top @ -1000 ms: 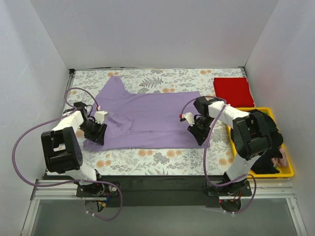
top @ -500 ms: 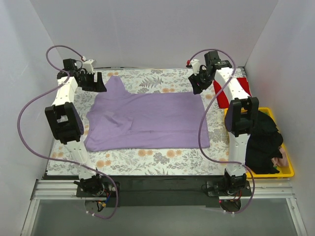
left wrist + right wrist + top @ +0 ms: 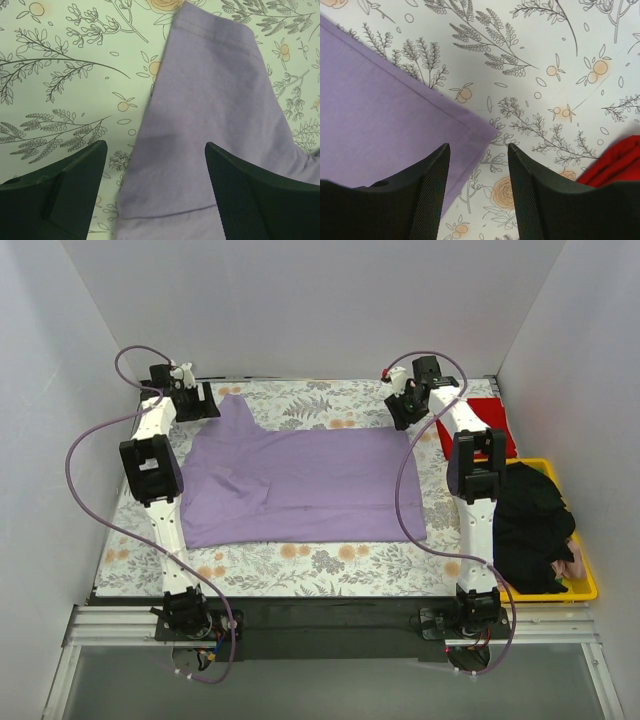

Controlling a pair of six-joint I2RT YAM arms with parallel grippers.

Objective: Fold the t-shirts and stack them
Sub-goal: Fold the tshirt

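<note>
The lavender-purple t-shirt (image 3: 300, 485) lies spread flat on the floral cloth, one sleeve pointing to the far left. My left gripper (image 3: 203, 406) is open and hovers at that far-left sleeve (image 3: 210, 100), with purple cloth under the gap between its fingers. My right gripper (image 3: 404, 412) is open and empty over the shirt's far-right corner (image 3: 470, 135). The red t-shirt (image 3: 482, 426) lies folded at the far right, partly hidden by the right arm; its edge shows in the right wrist view (image 3: 615, 165).
The grey-and-orange floral cloth (image 3: 300, 560) covers the table. A yellow tray (image 3: 588, 585) at the right holds dark clothing (image 3: 530, 525). White walls close in on the left, back and right.
Both arms have swung from the shirt's near corners out to its far corners. The shirt's near edge now lies flatter. Over the last half second both grippers have settled closer to the cloth.
</note>
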